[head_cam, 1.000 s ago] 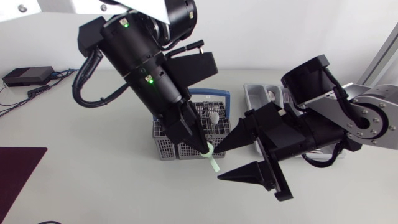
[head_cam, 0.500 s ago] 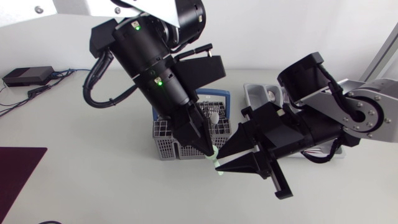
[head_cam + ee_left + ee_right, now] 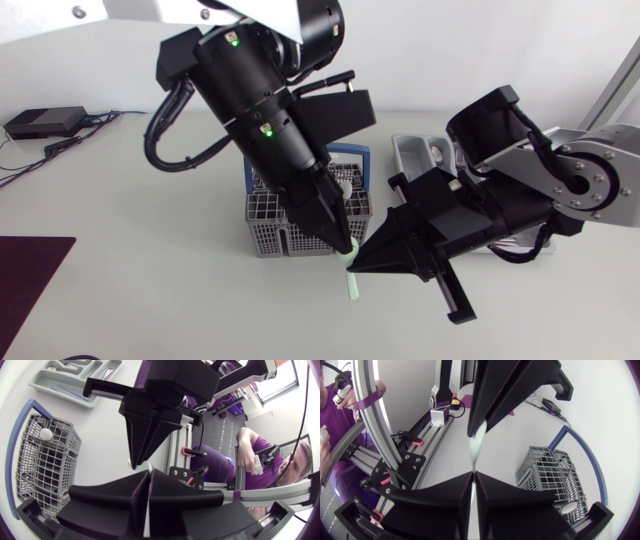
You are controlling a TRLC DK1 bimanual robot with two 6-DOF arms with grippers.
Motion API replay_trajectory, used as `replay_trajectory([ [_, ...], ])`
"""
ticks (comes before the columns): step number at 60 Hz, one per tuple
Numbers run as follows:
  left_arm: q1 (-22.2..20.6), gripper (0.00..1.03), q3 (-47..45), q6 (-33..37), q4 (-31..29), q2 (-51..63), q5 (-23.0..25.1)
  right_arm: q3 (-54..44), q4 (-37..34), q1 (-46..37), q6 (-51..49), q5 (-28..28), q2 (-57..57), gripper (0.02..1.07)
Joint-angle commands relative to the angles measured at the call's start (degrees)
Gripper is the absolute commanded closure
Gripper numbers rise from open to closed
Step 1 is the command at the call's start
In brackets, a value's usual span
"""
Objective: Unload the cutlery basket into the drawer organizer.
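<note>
Two grippers meet tip to tip over the table (image 3: pixel 150 290), just in front of the cutlery basket (image 3: pixel 268 228). Left gripper (image 3: pixel 341 242) angles steeply down from above the basket, fingers pinched narrow on the upper end of a pale green utensil (image 3: pixel 352 284). Right gripper (image 3: pixel 367 263) points in from the side, fingers pressed together on the same utensil. Right wrist view shows the pale strip running from the left fingers straight in between the right ones. Lower end of the utensil sticks out below both grippers; can't tell if it touches the table. Basket is grey wire with a blue handle, with a small white piece (image 3: pixel 343 187) inside. Grey drawer organizer (image 3: pixel 411 150) sits beside the basket, partly hidden behind the right arm, some cutlery in it. Dark red mat (image 3: pixel 25 275) lies at the table's near left edge.
</note>
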Motion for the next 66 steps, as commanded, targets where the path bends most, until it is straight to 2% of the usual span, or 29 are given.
replay_trajectory([
  [1,1.4,0.67,4.2,-2.0,0.3,1.6,0.7,-0.1,-1.9,0.6,-0.8,-0.2,0.0,1.01],
  [3,1.8,0.6,4.7,-2.4,0.4,1.7,0.7,-0.1,-2.2,0.6,-0.7,-0.2,-0.1,1.01],
  [4,2.1,0.51,5.2,-2.9,0.4,1.8,0.7,-0.2,-2.4,0.5,-0.7,-0.2,-0.2,1.01],
  [5,2.1,0.49,5.3,-3.0,0.4,1.7,0.7,-0.3,-2.5,0.5,-0.6,-0.2,-0.3,1.01],
  [7,2.5,0.36,6.0,-3.8,0.9,1.7,0.8,-0.4,-2.8,0.3,-0.6,-0.2,-0.6,1.01],
  [17,4.3,0.2,7.7,-9.3,4.6,1.9,0.7,-1.6,-3.7,-1.0,-0.5,0.5,-2.0,1.01],
  [27,7.3,0.2,8.2,-15.2,8.3,2.5,0.2,-2.6,-3.8,-5.5,-0.3,3.7,-3.9,1.01],
  [41,8.8,0.2,3.7,-22.1,13.9,3.2,-9.5,-6.6,1.7,-13.9,0.8,13.6,-7.1,1.01],
  [47,9.3,0.2,2.3,-24.7,15.3,3.1,-11.3,-9.6,5.6,-17.3,0.6,17.6,-8.7,1.01],
  [66,7.5,0.2,-2.8,-30.6,21.4,2.8,-18.0,-11.6,6.9,-35.1,-7.8,20.4,-10.6,1.01],
])
